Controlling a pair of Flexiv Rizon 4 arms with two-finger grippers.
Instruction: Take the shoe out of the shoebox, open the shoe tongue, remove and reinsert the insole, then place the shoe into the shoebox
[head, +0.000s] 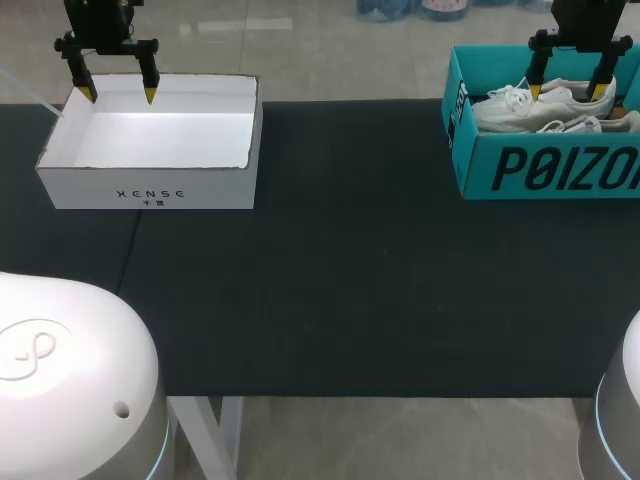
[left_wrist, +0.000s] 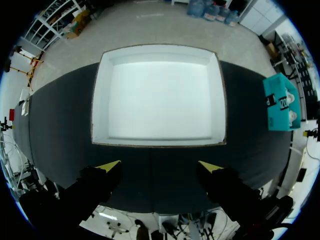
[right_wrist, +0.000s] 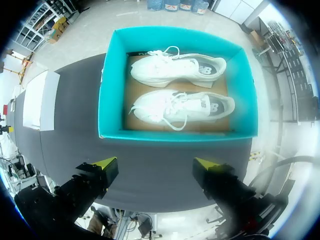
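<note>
Reading the head view from its left side, my left fingers (head: 119, 95) hang spread apart at the upper left of the frame, over the back rim of a white box (head: 150, 185). That box holds nothing and is well apart from the work. Dark desk (head: 350, 290) fills the middle of the frame.

At the upper right sits the teal shoebox (head: 540, 165), and my right fingers (head: 567, 92) hang over it, also spread apart and holding nothing, so the right arm is clearly the nearer one.

In the right wrist view the shoebox (right_wrist: 175, 135) lies just ahead of the right fingers (right_wrist: 154, 163), with two white sneakers side by side on its brown floor. The nearer shoe (right_wrist: 180, 106) lies just beyond the box's near wall, and the farther shoe (right_wrist: 175, 67) lies beyond it.

Both shoes run lengthwise parallel to the line between my two tips. I judge that closing now would squeeze a shoe along its length, so the wrist wants a quarter turn to pinch across it.

Both shoes are laced, with loose loops trailing, the tongues down and grey insoles showing in their openings. No shoe is out yet.
</note>
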